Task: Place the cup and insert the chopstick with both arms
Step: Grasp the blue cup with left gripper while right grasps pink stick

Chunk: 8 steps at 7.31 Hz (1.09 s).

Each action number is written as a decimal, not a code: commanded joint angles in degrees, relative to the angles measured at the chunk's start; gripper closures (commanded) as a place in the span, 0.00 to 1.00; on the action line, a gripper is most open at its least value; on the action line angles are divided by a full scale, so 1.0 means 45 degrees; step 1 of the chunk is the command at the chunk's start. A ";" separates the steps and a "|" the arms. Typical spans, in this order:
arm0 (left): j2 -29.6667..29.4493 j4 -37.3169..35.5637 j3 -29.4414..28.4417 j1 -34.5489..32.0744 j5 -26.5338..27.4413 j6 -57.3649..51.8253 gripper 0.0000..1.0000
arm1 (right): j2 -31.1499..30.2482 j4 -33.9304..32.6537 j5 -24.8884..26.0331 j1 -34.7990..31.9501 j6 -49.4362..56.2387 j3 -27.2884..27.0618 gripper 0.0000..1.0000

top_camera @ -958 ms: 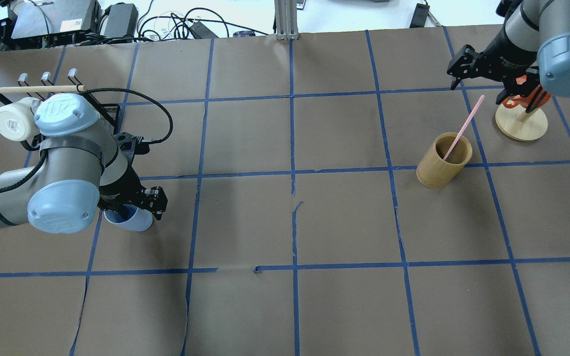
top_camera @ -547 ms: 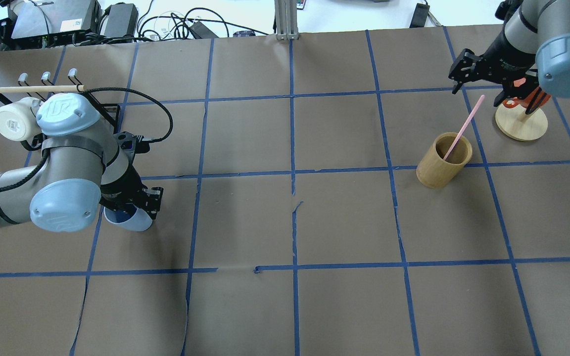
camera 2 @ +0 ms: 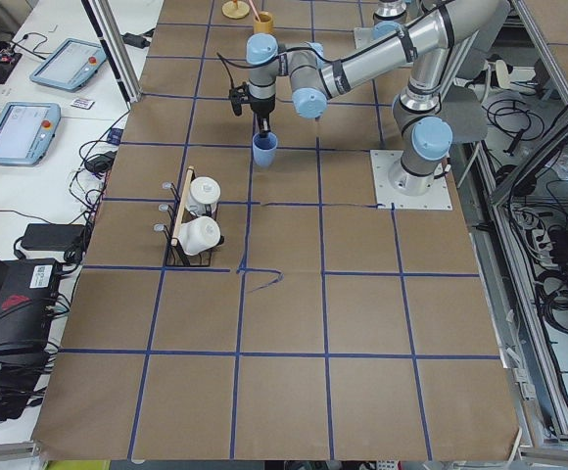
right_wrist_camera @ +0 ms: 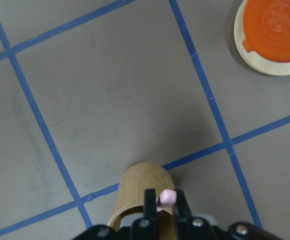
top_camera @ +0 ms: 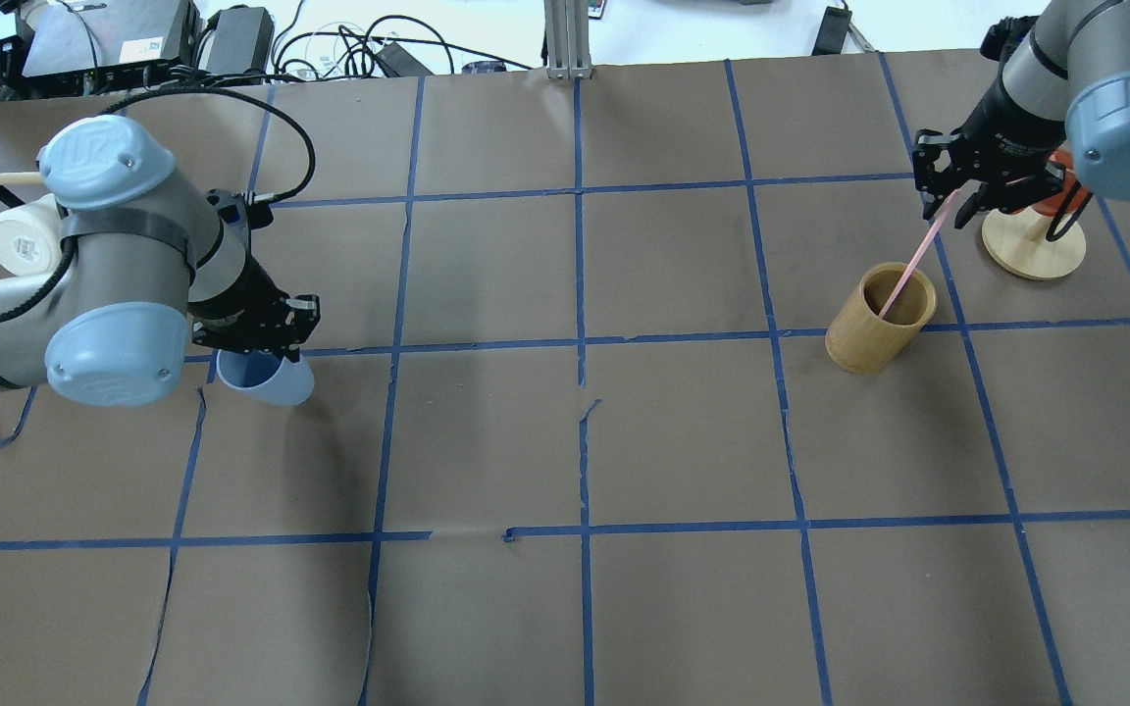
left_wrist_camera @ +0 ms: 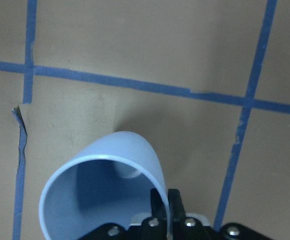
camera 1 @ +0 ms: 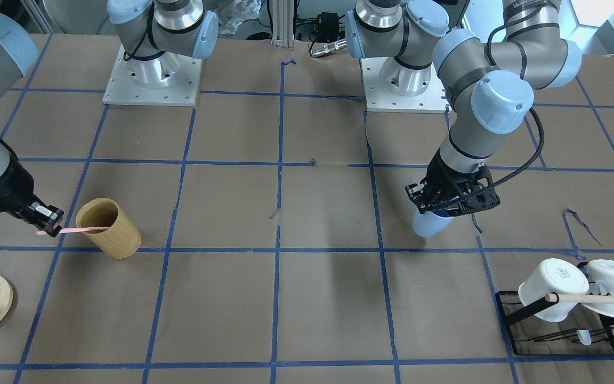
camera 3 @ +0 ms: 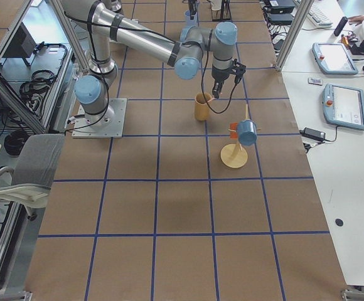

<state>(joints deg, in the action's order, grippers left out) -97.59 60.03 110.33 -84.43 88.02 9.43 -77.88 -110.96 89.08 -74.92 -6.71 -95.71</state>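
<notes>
My left gripper (top_camera: pixel 256 338) is shut on the rim of the light blue cup (top_camera: pixel 269 380) and holds it tilted just above the table. The left wrist view shows the fingers (left_wrist_camera: pixel 159 207) pinching the cup's wall (left_wrist_camera: pixel 130 155). It also shows in the front view (camera 1: pixel 430 224). A pale pink chopstick (top_camera: pixel 911 267) leans in the tan bamboo holder (top_camera: pixel 869 333). My right gripper (top_camera: pixel 954 199) is closing on its upper end, seen as a pink tip (right_wrist_camera: pixel 167 196) between the fingers above the holder (right_wrist_camera: pixel 137 187).
A black rack with white mugs (top_camera: pixel 21 240) and a wooden dowel stands at the far left, behind my left arm. A round wooden stand (top_camera: pixel 1034 250) with an orange piece (right_wrist_camera: pixel 275 30) is just right of my right gripper. Blue tape lines grid the brown paper.
My left gripper lifted the cup and carried it toward the far side. My right gripper moved from beside the stand onto the chopstick's upper end and is closing on it.
</notes>
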 commanded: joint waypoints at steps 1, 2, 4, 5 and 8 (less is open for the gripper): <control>-0.1217 -0.0079 -0.1793 -0.1756 -0.0262 0.2639 1.00 | -0.0016 -0.0030 0.0009 0.0009 0.0027 -0.0001 0.78; -0.2152 0.0037 -0.3003 -0.2616 -0.0262 0.3772 1.00 | -0.0036 0.0009 0.0009 0.0009 0.0026 0.0018 0.90; -0.3969 0.0078 -0.5153 -0.3926 -0.0243 0.5495 1.00 | -0.0152 0.0068 0.0028 -0.0010 0.0026 0.0095 1.00; -0.4906 0.0097 -0.6439 -0.4378 -0.0243 0.6063 1.00 | -0.0385 0.0184 0.0009 0.0009 0.0026 0.0270 1.00; -0.6962 0.0585 -0.9181 -0.5123 -0.0243 0.6674 1.00 | -0.1169 0.1095 -0.0244 -0.0089 -0.0013 0.1496 1.00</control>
<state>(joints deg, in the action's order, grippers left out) -125.54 62.27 73.43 -106.28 86.92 38.68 -82.44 -109.09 88.32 -75.22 -6.74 -92.08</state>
